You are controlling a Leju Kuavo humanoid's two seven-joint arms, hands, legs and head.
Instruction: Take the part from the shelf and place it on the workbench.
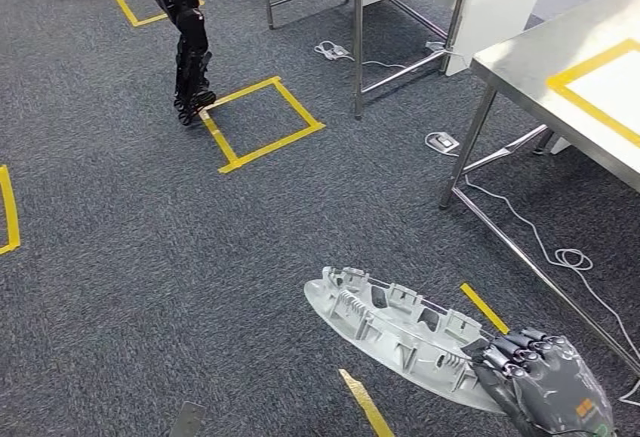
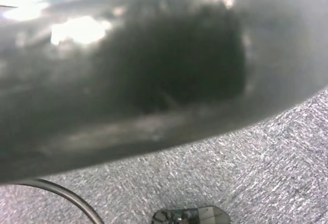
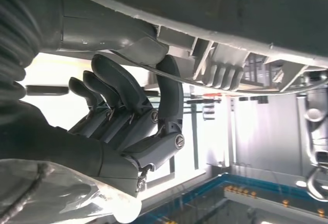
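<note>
Grey carpet covers the floor, marked with yellow tape: a taped square lies far and left of centre, and short strips lie near the bottom. Steel makes up the tabletop at the far right, which carries its own yellow tape outline; a white cable trails on the carpet under its legs. A second metal table frame stands farther back, near the middle. Another robot's dark arm hangs down at the far left, its hand close to the taped square.

Near and right of centre, the part, a long pale grey plastic piece with ribs and open cells along one face, is carried above the carpet, well apart from the tabletop. The right hand grips it at its near right end, dark fingers curled over the edge and the thumb pressed against the ribbed side.

Whether the left hand is open or closed cannot be told; its wrist view is blurred by a dark surface above the carpet.
</note>
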